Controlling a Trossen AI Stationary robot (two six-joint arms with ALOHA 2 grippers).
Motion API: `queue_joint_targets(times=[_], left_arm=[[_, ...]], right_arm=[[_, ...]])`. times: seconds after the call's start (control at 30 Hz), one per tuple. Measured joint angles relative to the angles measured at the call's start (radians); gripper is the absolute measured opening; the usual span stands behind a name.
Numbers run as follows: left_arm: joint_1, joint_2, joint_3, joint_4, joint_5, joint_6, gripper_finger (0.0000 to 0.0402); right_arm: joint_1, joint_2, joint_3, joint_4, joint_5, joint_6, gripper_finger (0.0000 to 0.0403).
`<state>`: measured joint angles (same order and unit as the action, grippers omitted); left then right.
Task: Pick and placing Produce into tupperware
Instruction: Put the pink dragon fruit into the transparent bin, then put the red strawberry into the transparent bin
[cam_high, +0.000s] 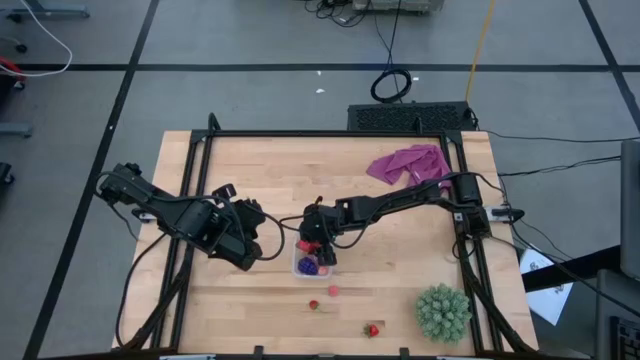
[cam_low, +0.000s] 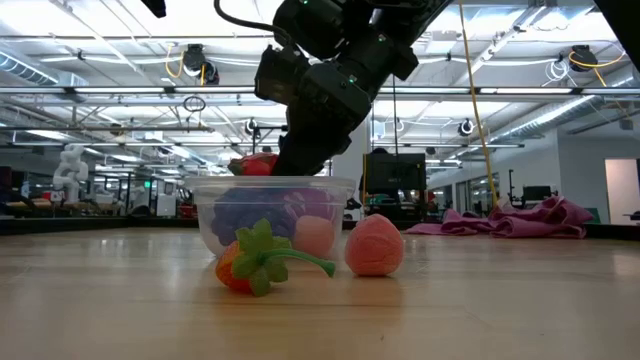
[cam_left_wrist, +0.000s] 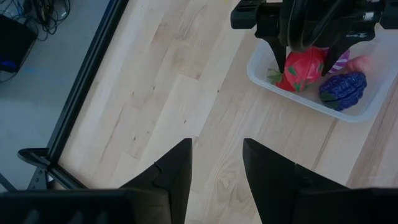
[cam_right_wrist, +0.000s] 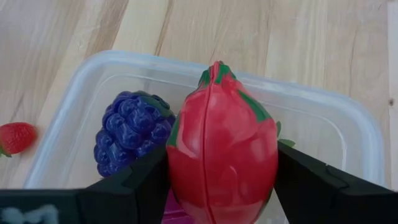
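1. The tupperware (cam_high: 310, 264) sits near the middle of the table (cam_high: 250, 170), toward its front half.
2. Inside it lies a purple grape bunch (cam_right_wrist: 129, 132), with a pink piece (cam_low: 314, 236) showing through the clear wall in the low view.
3. The right tool (cam_right_wrist: 221, 186) hangs over the tupperware, its fingers part open around the larger red piece (cam_right_wrist: 222, 152), which has green markings and sits at rim height.
4. Just in front of the tupperware on the table are a strawberry (cam_low: 250, 268) with a green stem and a pink round piece (cam_low: 375, 246).
5. Another strawberry (cam_high: 372, 329) lies farther toward the front edge.
6. The left tool (cam_left_wrist: 216, 171) waits beside the tupperware, fingers apart and holding nothing.
7. A spiky green plant (cam_high: 443, 311) stands at the front right corner, and a purple-pink cloth (cam_high: 408, 163) lies at the back right.
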<state>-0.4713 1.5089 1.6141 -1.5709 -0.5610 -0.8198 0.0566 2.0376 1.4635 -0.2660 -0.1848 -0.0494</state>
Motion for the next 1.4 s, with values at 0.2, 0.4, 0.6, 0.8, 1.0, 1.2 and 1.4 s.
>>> queue_joint_targets(times=[0.2,0.4,0.6,0.8,1.0,1.2,1.4], left_arm=[[0.0,0.0,0.0,0.0,0.0,0.0,0.0147],[0.0,0.0,0.0,0.0,-0.006,0.001,0.0147],[0.0,0.0,0.0,-0.001,-0.017,0.007,0.0147],[0.0,0.0,0.0,0.0,-0.017,0.007,0.0147],[0.0,0.0,0.0,0.003,0.008,-0.021,0.0147],[-0.002,0.002,0.0,0.088,0.035,-0.054,0.0147],[-0.017,0.026,0.0,0.32,0.103,0.009,0.0147]], right_arm=[[0.0,-0.003,0.0,0.001,0.001,-0.006,0.0267],[0.0,-0.003,0.0,0.003,0.001,-0.022,0.0283],[0.003,-0.072,0.002,-0.025,0.003,-0.027,0.0283],[0.025,-0.262,0.002,-0.153,0.006,-0.019,0.0283],[0.063,-0.5,0.003,-0.408,0.005,0.177,0.0283],[0.131,-0.648,0.003,-0.573,0.004,0.362,0.0283],[0.203,-0.712,0.003,-0.622,0.005,0.43,0.0283]])
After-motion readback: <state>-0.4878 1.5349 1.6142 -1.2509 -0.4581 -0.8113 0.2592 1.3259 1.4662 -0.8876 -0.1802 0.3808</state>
